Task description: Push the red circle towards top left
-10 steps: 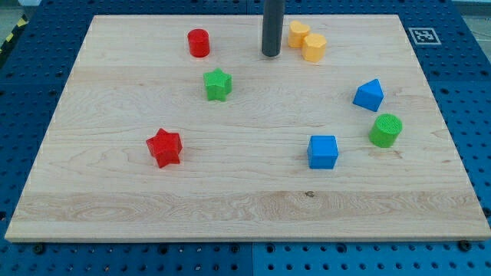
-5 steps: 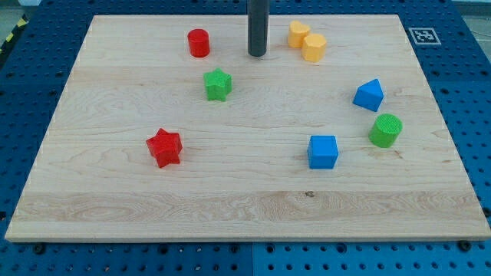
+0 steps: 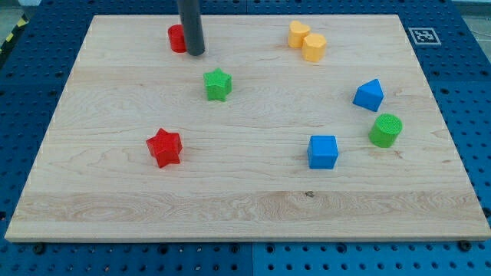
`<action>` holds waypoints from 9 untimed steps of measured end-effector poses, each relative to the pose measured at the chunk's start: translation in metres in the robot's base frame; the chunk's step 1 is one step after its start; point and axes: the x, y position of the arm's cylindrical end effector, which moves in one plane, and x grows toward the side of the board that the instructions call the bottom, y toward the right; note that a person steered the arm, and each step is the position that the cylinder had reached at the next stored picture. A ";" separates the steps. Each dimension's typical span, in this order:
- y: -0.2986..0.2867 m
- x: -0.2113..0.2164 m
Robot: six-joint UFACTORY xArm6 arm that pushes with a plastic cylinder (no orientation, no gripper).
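Note:
The red circle (image 3: 176, 37) is a short red cylinder near the view's top left of the wooden board (image 3: 115, 207). My dark rod comes down from the view's top, and my tip (image 3: 195, 54) rests against the circle's right side, hiding part of it. A green star (image 3: 218, 84) lies just below and to the right of my tip.
A red star (image 3: 164, 147) sits at the lower left. Two yellow blocks (image 3: 307, 41) lie at the top right. A blue block (image 3: 369, 94), a green cylinder (image 3: 385, 130) and a blue cube (image 3: 322, 151) are on the right.
My tip has moved left along the top of the board and reached the red circle. The circle has slid left and slightly up. The other blocks have not moved.

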 end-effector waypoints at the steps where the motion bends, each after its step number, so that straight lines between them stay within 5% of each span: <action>1: -0.002 -0.008; 7: -0.030 -0.024; 9: -0.038 0.000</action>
